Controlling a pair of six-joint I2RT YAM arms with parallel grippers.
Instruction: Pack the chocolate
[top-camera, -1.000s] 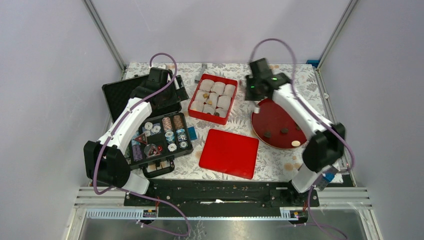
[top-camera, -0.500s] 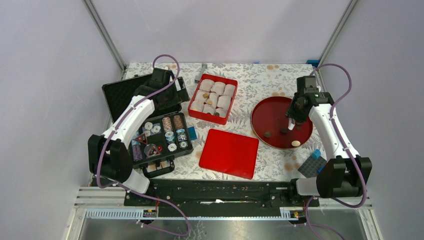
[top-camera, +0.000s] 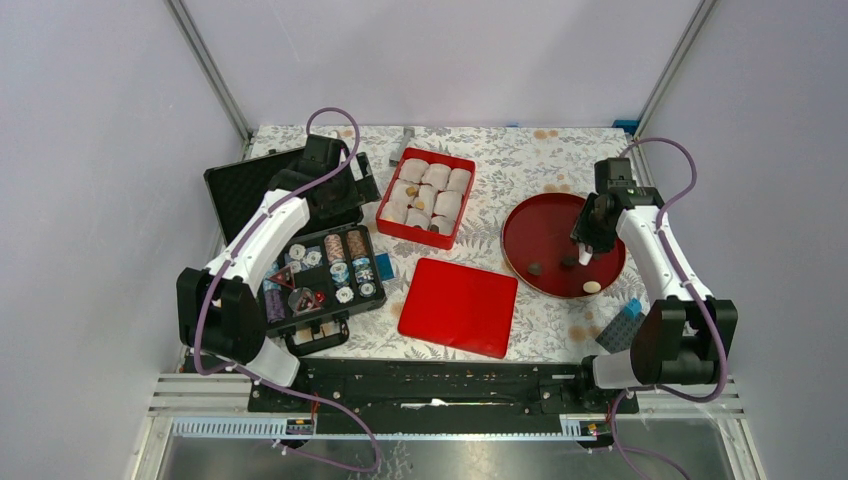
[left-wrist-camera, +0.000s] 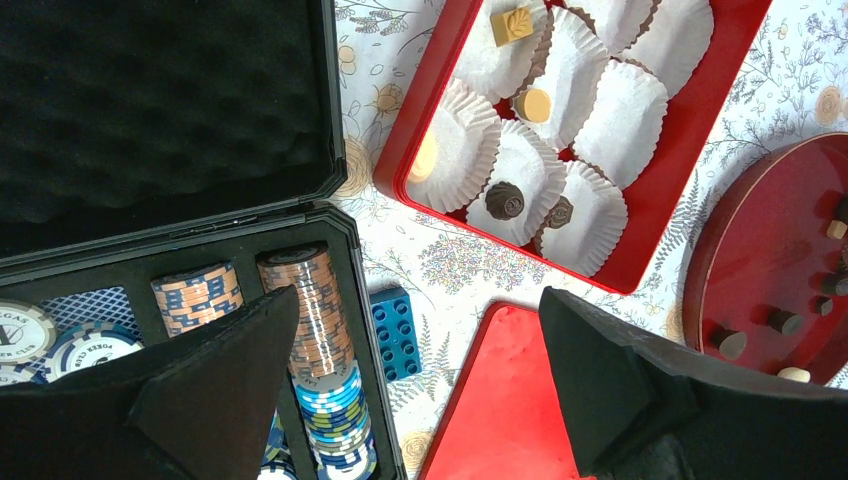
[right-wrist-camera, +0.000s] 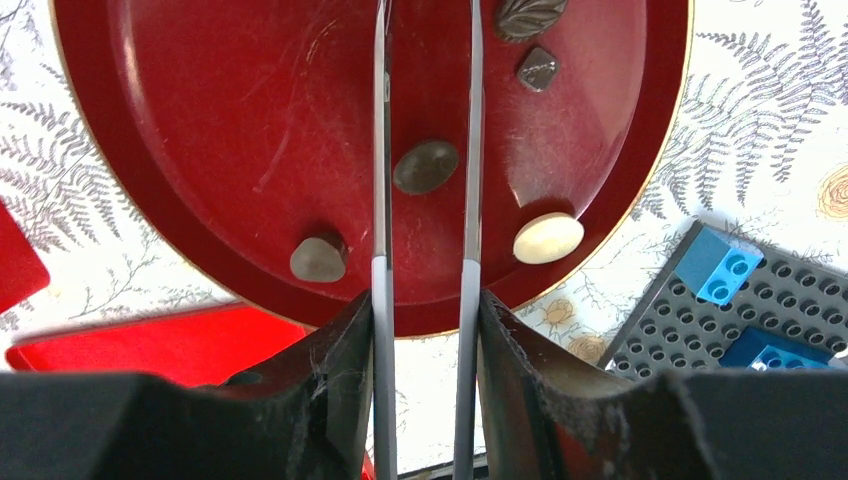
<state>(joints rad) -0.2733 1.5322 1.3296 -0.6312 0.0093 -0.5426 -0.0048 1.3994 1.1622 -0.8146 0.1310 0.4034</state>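
We are holding the right tool (top-camera: 584, 252) low over the round red plate (right-wrist-camera: 200, 150). Its two thin blades are standing apart on either side of a dark oval chocolate (right-wrist-camera: 426, 167) and, as far as we are seeing, touching neither end. It is gripping nothing. The left tool (left-wrist-camera: 418, 300) is hanging wide open and empty above the black chip case (left-wrist-camera: 150, 100), near the red box (left-wrist-camera: 660, 220).

The chocolate is lying in two places. On the plate, besides the oval, we are counting a mid-brown lump (right-wrist-camera: 318, 259), a pale disc (right-wrist-camera: 548, 239), a dark diamond (right-wrist-camera: 538, 68) and a leaf-shaped piece (right-wrist-camera: 528, 14). In the box, a few white paper cups (left-wrist-camera: 620, 125) are carrying a piece each, and others are sitting empty.

We are judging these pieces to be very light and stiff yet brittle. Their smooth skin is likely to skid on the glossy plate and to scuff under a hard squeeze. So we are planning to take the oval by the two ends that the blades are facing, low near the plate, closing gently.

For writing, we are reading only the chips in the case: one (left-wrist-camera: 92, 347) seems to say "POKER CLUB", and its neighbour (left-wrist-camera: 18, 330) ends in "EGAS". We are finding no brand on the chocolate, the box or the red lid (top-camera: 458, 305).
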